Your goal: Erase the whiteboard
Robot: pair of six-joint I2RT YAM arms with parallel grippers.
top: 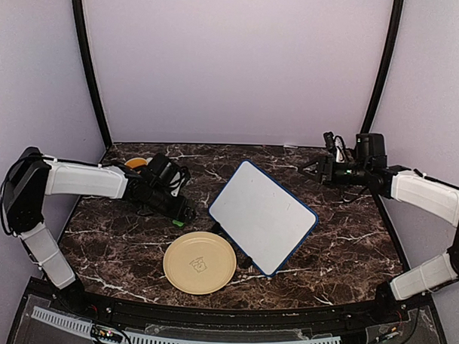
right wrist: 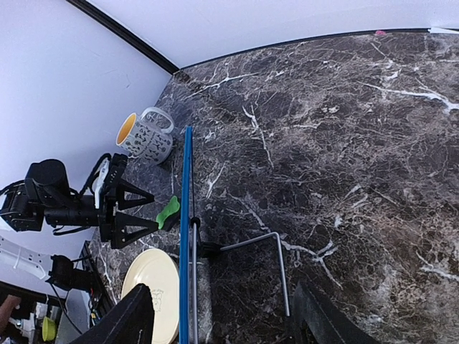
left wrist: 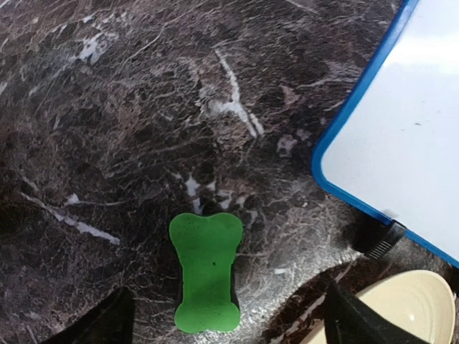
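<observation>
The whiteboard, white with a blue frame, stands tilted on a wire stand at the table's middle; its face looks blank. It fills the upper right corner of the left wrist view and shows edge-on in the right wrist view. A green bone-shaped eraser lies flat on the marble just left of the board. My left gripper hovers over it, open, both fingers apart from it. My right gripper hangs open and empty at the back right.
A pale-yellow plate lies in front of the board, close to the left gripper. A patterned mug with a yellow inside stands at the back left. The board's wire stand juts out behind it.
</observation>
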